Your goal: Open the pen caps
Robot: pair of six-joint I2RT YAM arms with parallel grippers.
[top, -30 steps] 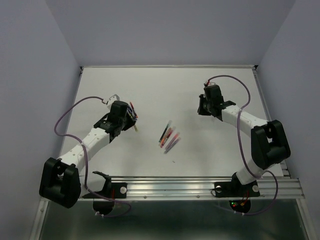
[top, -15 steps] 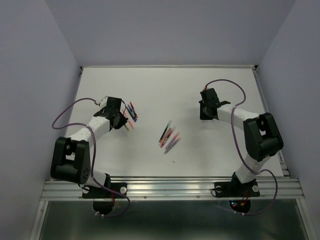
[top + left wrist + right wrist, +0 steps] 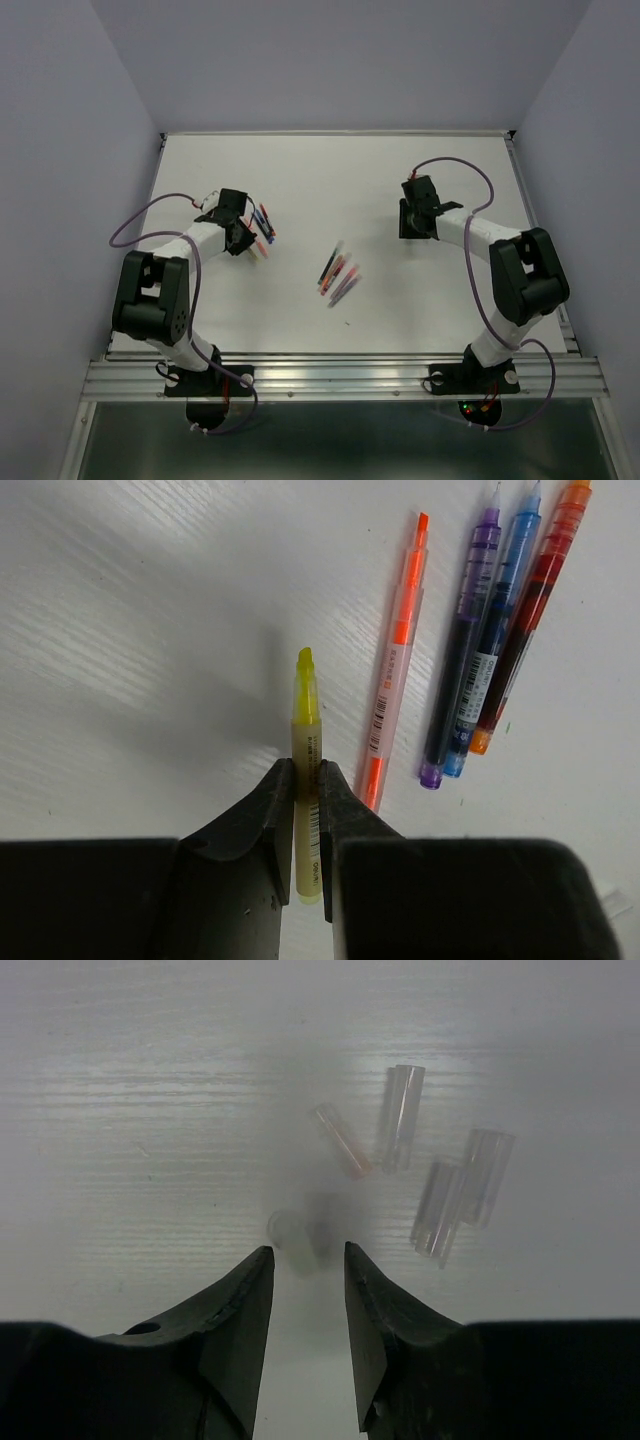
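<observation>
While the left pincer (image 3: 305, 775) clamps the yellow pen (image 3: 306, 710), lay it flat beside the orange pen (image 3: 397, 660) to its right; the right pincer (image 3: 306, 1252) stands parted over caps (image 3: 400, 1115).

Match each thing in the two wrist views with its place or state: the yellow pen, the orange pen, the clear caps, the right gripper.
Things:
1. yellow pen
2. orange pen
3. clear caps
4. right gripper

Places and states:
A. jaws apart, gripping nothing
B. pinched in the left gripper
C. lying beside the purple pen
D. scattered on the table

Pairs: 1-B, 2-C, 3-D, 4-A
</observation>
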